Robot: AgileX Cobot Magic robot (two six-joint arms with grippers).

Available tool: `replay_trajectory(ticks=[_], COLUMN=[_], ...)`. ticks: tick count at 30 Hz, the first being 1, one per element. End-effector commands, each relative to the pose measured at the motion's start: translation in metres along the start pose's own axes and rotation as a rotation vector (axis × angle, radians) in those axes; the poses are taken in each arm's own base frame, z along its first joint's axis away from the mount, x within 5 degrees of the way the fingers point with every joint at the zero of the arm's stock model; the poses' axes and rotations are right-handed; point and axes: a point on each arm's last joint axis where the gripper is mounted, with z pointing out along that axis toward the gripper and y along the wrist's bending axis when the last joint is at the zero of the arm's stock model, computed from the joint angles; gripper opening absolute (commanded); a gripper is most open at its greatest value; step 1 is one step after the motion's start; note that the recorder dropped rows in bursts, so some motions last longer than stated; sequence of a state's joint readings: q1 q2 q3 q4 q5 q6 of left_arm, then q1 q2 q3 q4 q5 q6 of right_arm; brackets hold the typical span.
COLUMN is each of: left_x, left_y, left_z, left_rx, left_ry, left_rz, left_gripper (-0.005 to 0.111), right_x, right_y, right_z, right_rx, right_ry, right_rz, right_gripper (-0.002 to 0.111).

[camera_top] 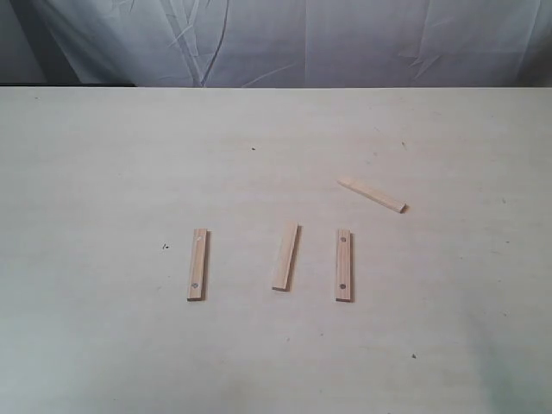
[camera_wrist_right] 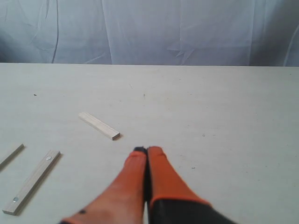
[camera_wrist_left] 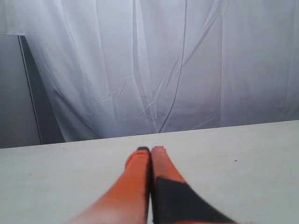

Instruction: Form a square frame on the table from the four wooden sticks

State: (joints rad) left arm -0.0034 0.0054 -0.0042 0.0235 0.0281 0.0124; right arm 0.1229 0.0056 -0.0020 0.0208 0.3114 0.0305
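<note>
Four pale wooden sticks lie apart on the table [camera_top: 103, 172], forming no square frame. A holed stick [camera_top: 198, 264] lies upright at the left, a plain one [camera_top: 285, 256] in the middle, another holed one [camera_top: 344, 264] to its right, and a plain one [camera_top: 373, 195] slanted further back. Neither gripper shows in the exterior view. My left gripper [camera_wrist_left: 150, 150] is shut and empty over bare table, with no stick in its view. My right gripper [camera_wrist_right: 147, 150] is shut and empty; the slanted stick [camera_wrist_right: 99, 125] lies just ahead of it and the holed stick [camera_wrist_right: 32, 181] off to one side.
A white wrinkled cloth [camera_top: 302, 39] hangs behind the table's far edge. A few tiny dark specks [camera_top: 165, 247] dot the tabletop. A third stick's end [camera_wrist_right: 10, 156] shows at the right wrist view's edge.
</note>
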Motion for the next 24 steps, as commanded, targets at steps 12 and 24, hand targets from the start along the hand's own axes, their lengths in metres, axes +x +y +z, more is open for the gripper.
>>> replay_trajectory(ticks=[12,24], left_x=[-0.048,-0.097], left_y=[0.000,0.002], left_z=[0.010,0.117], left_rx=[0.012,0.026], left_ry=[0.070,0.597], left_rz=[-0.143,-0.039], left_gripper=[0.000,0.000], right_x=[0.000,0.000], right_y=[0.000,0.000], right_z=[0.000,0.000], right_rx=[0.006,0.006], right_ry=[-0.011,-0.011], right_rz=[-0.003,-0.003], right_gripper=[0.000,0.000])
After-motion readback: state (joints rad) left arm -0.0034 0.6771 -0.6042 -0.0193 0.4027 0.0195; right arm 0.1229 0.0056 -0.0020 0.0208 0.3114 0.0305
